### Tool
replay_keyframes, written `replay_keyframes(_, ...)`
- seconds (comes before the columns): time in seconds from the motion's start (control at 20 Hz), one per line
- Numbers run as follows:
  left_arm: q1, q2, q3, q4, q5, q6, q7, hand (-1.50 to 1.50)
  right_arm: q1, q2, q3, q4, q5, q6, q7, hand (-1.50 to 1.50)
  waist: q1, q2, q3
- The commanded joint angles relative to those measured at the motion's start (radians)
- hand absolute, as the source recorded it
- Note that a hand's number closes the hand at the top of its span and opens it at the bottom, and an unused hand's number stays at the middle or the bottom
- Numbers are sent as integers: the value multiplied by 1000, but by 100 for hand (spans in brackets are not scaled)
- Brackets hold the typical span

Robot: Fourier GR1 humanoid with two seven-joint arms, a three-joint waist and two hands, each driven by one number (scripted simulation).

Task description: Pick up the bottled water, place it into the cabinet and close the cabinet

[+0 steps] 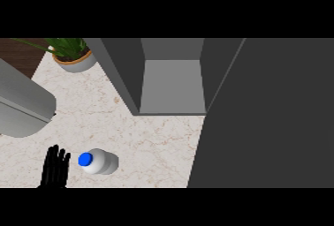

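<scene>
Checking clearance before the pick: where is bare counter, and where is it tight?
Bare counter runs between the bottled water and the open cabinet, and from the potted plant down past the grey appliance. The cabinet's shelf is bare. It is tight at lower left, where the left hand stands beside the bottle.

- Home kitchen, by the look of it.
- Pale marbled counter (150, 137) fills the middle.
- Grey cabinet (171, 84) stands on the counter, its door (274, 114) swung open to its right.
- Potted plant (72, 55) left of the cabinet, at the counter's far corner.
</scene>
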Motion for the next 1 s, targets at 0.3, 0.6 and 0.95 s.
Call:
replay_keyframes(0.3, -176, 9, 114, 319, 69, -97, -148, -150, -26, -41, -9, -70, 102, -27, 24, -150, -3, 1, 0)
replay_keyframes(0.6, -208, -22, 143, 482, 76, -126, -280, -150, 9, -64, 66, -105, 143, -58, 40, -150, -2, 0, 1)
replay_keyframes(0.95, -343, -49, 190, 767, 81, -140, -505, -150, -101, -57, -7, -96, 91, -62, 132, -150, 1, 2, 0)
